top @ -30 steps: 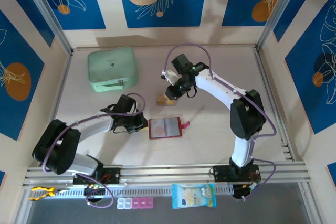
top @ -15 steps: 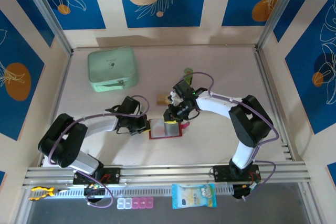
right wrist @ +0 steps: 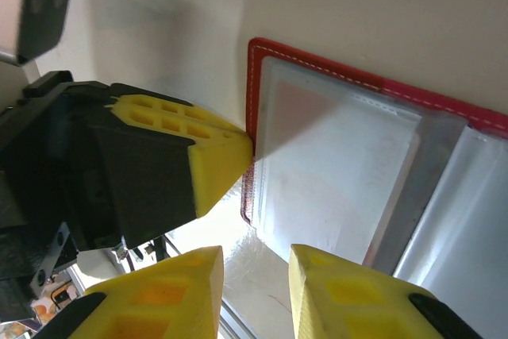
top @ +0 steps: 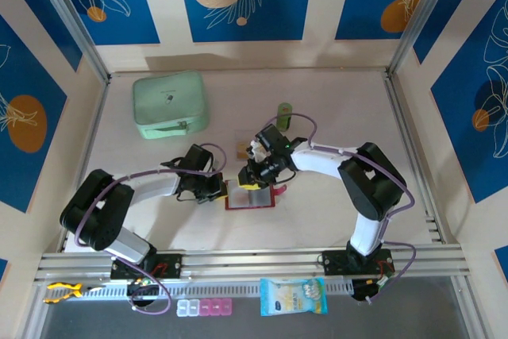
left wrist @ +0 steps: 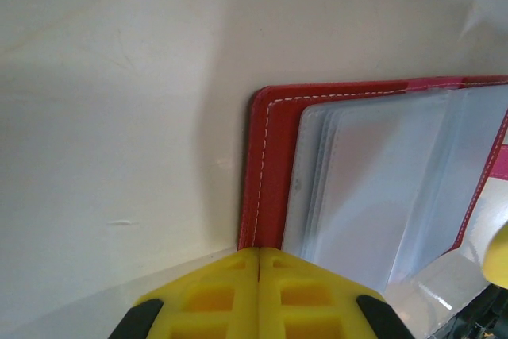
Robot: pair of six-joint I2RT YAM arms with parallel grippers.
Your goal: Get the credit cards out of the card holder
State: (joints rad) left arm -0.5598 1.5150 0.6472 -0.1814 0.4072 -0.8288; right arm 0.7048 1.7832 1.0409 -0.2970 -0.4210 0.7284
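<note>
The card holder [top: 252, 195] lies open on the table, dark red with clear sleeves [left wrist: 381, 180] and a pink strap tab [top: 280, 189]. My left gripper [top: 217, 189] is shut, its yellow tips [left wrist: 259, 253] resting on the holder's left red edge [left wrist: 272, 164]. Over the holder's far left part hovers my right gripper [top: 253, 173], open, with nothing between its fingers [right wrist: 163, 295]; a clear sleeve [right wrist: 333, 172] lies just beyond them. One tan credit card [top: 244, 148] rests flat on the table behind the holder. No card shows through the sleeves in the wrist views.
A mint-green zip case [top: 170, 103] sits at the back left. A small green object [top: 284, 109] lies behind the right arm. On the near rail are a snack packet [top: 292, 295] and a pill box [top: 205, 307].
My right gripper has come forward from above the tan card to over the card holder, its jaws opening wider. The card stays on the table. The left gripper has edged onto the holder's left edge.
</note>
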